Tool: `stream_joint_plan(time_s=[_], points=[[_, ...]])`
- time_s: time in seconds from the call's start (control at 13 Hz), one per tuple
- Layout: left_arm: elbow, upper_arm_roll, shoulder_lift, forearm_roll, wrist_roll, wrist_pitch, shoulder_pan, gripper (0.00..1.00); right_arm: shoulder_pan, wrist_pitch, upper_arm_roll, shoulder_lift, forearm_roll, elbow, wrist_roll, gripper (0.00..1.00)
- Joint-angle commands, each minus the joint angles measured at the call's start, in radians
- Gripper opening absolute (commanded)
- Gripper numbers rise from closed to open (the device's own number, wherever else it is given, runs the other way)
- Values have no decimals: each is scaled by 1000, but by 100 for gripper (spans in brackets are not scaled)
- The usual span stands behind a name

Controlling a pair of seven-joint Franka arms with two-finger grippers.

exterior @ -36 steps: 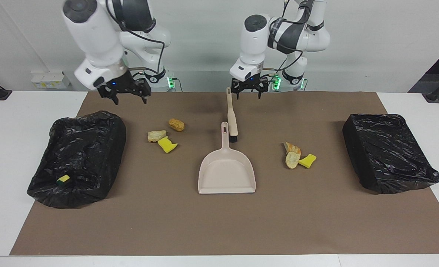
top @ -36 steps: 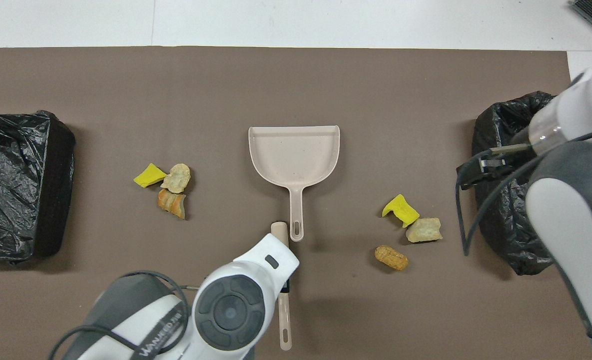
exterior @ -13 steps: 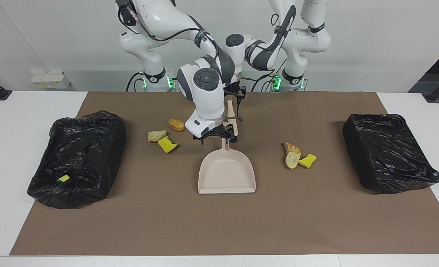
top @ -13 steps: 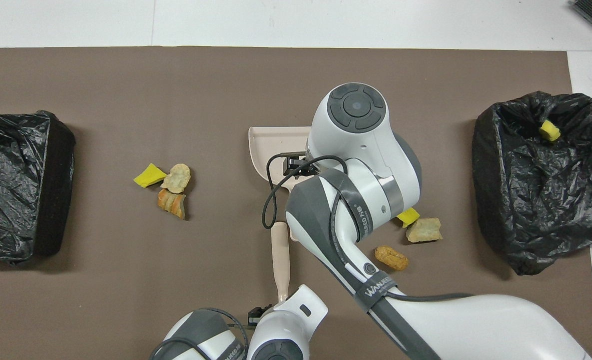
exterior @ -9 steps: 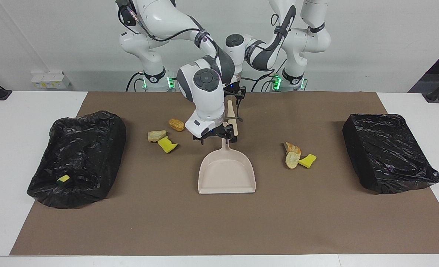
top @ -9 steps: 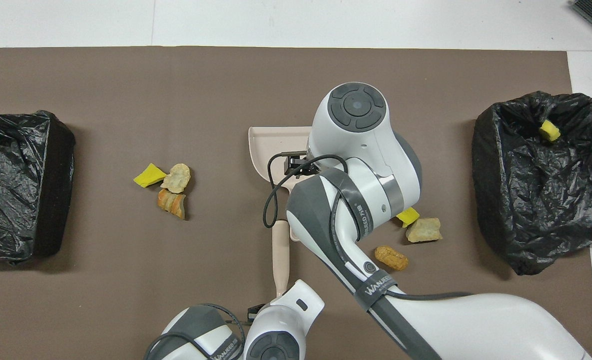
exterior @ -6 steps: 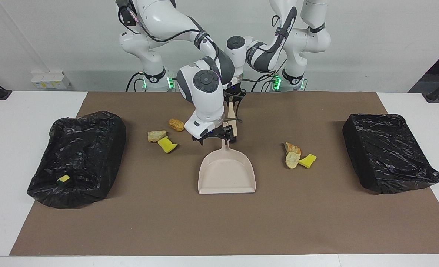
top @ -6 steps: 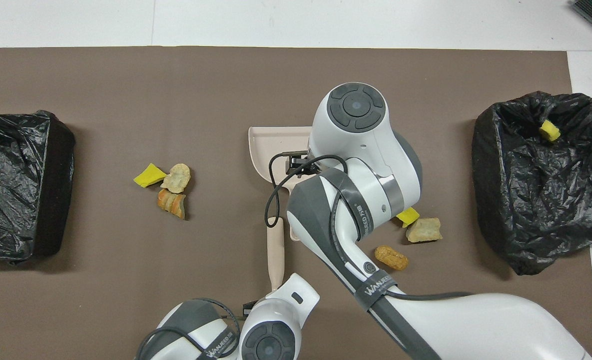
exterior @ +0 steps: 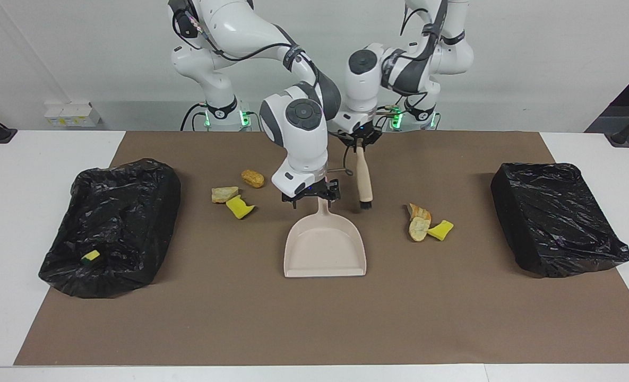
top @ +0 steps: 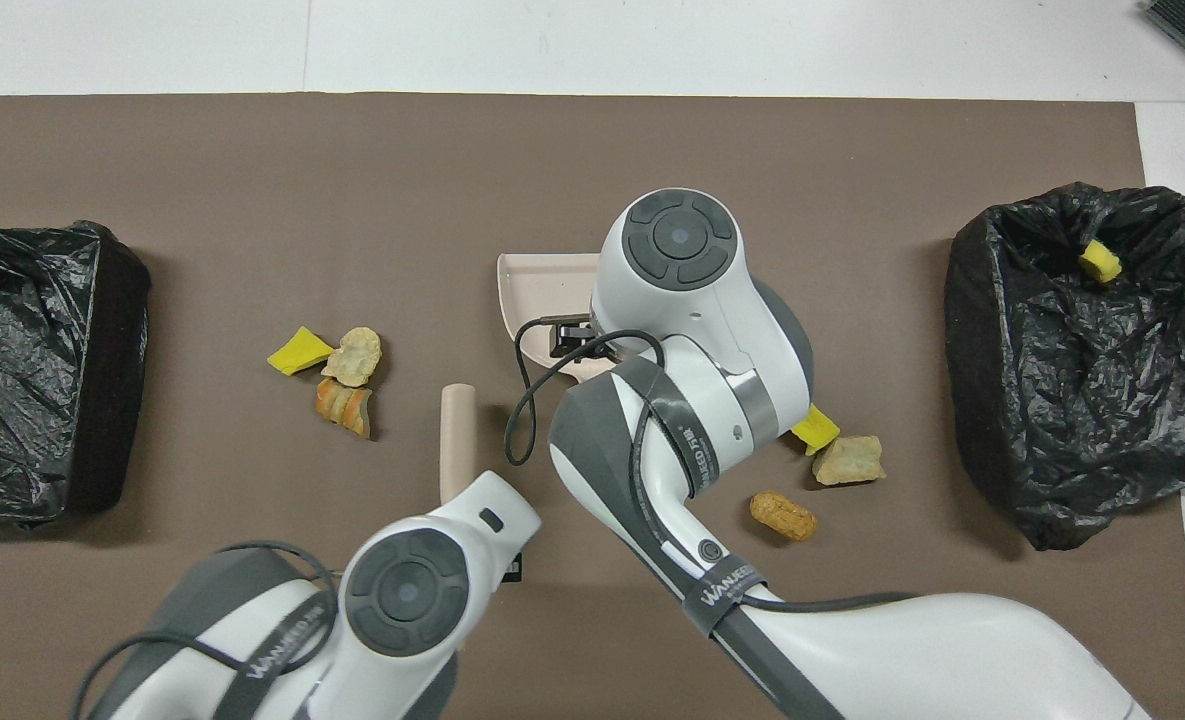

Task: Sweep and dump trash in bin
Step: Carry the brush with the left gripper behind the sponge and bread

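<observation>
Brush taken up; sweeping not yet begun.
Left end effector (exterior: 360, 142) pinches the brush (exterior: 364, 180) clear of the surface; right end effector (exterior: 312, 195), fingers spread, hovers above the dustpan (exterior: 325, 249) handle; trash (exterior: 430, 223) lies in two clusters flanking it.

Both arms are glossy white, built of rounded shells joined by dark grey bands. The right arm (exterior: 250, 37) ends its wrist in a domed grey cap (exterior: 300, 113) with a ring of segmented panels, and the left arm (exterior: 415, 58) carries a matching cap (exterior: 362, 61). Thin black cables loop along the links and hang in a slack curve near the middle of the overhead frame. Grey bands bear white lettering, too small to read surely. Green lights glow at the bases. The grippers are black, with small blue lights above them.
</observation>
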Motion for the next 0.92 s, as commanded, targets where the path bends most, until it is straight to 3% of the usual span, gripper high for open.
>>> stream_joint_plan(time_s=[0.0, 0.31, 0.54, 0.85], points=[[15, 122, -64, 3, 146, -77, 8, 0, 8, 36, 5, -18, -3, -64, 28, 100], [42, 295, -26, 5, 317, -51, 20, 0, 40, 36, 36, -32, 4, -126, 57, 95], [54, 433, 19, 12, 412, 62, 31, 0, 47, 51, 36, -47, 1, -167, 60, 76], [128, 484, 181, 95, 426, 131, 38, 0, 50, 51, 36, -73, -6, -221, 60, 73]])
